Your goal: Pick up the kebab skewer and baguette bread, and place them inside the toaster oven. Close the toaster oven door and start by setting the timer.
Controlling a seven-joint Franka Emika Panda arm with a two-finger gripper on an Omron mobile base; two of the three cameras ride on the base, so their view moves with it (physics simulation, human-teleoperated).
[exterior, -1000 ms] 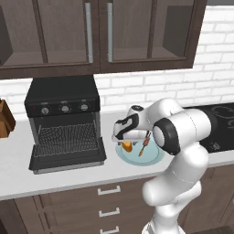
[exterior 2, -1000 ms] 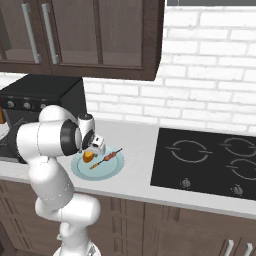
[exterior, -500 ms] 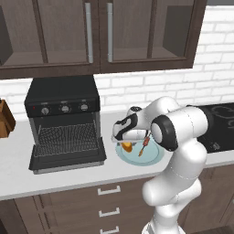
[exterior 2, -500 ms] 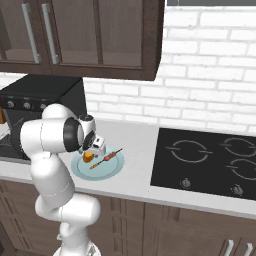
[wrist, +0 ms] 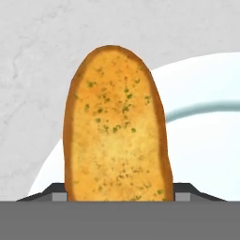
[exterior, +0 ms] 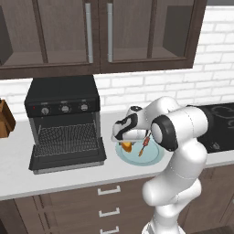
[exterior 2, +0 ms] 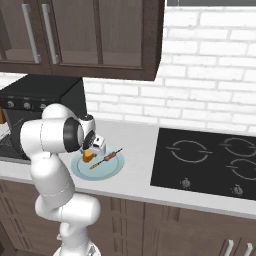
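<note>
Gripper (exterior: 126, 143) down over plate's (exterior: 153, 157) left edge, fingers (wrist: 58, 193) closed against both sides of baguette bread (wrist: 117, 126). Kebab skewer (exterior: 143, 145) lies mid-plate. Toaster oven (exterior: 64, 121) door (exterior: 67, 158) down, near worktop's front edge.

Golden-orange baguette bread (wrist: 117, 126) (green-flecked) over a pale blue plate (wrist: 206, 140).

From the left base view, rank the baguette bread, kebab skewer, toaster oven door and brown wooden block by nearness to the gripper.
1. baguette bread: right at the gripper, on the plate's oven side.
2. kebab skewer: beside it on the plate, stove side.
3. toaster oven door: folded open on the counter.
4. brown wooden block: far end, beyond the oven.
</note>
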